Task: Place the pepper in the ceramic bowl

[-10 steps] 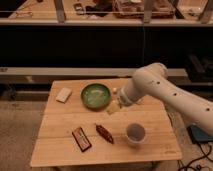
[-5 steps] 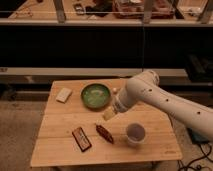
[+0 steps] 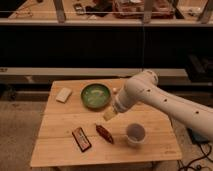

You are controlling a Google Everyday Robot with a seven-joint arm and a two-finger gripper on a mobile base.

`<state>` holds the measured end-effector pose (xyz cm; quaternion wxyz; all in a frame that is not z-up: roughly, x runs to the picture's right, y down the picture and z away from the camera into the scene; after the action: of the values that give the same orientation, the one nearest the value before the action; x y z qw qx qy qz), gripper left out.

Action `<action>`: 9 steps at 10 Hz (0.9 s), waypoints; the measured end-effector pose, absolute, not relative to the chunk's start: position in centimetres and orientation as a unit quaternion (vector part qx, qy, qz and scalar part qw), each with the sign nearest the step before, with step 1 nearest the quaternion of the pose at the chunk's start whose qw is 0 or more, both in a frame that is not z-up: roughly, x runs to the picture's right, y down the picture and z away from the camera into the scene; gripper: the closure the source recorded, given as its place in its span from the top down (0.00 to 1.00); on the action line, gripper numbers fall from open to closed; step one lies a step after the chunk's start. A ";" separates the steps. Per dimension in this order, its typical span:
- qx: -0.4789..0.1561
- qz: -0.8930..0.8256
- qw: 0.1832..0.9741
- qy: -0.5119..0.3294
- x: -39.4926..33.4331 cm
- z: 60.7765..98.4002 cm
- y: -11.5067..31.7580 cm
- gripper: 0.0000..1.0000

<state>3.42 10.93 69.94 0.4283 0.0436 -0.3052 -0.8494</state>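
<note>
Gripper [image 3: 109, 114] lowered near one pepper [image 3: 104, 133], opening unclear, one ceramic bowl [image 3: 89, 98], one cup [image 3: 135, 133]

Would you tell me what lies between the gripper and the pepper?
Only bare wooden table shows there in the camera view; the gripper hovers near the pepper.

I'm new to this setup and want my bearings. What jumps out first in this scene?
A big white arm reaches in from the right over the wooden table, its claw hanging between the green ceramic bowl and the pepper. The pepper lies on the boards between a dark red packet and a white cup.
</note>
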 end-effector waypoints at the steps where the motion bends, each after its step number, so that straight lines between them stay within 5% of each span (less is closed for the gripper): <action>1: 0.023 -0.858 0.414 -0.302 3.1 70.6 11.6 0.60; 9: -0.025 -0.863 0.384 -0.327 -1.1 74.8 14.1 0.60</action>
<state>-1.14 14.13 74.77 0.3840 -0.0252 -0.3271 -0.8631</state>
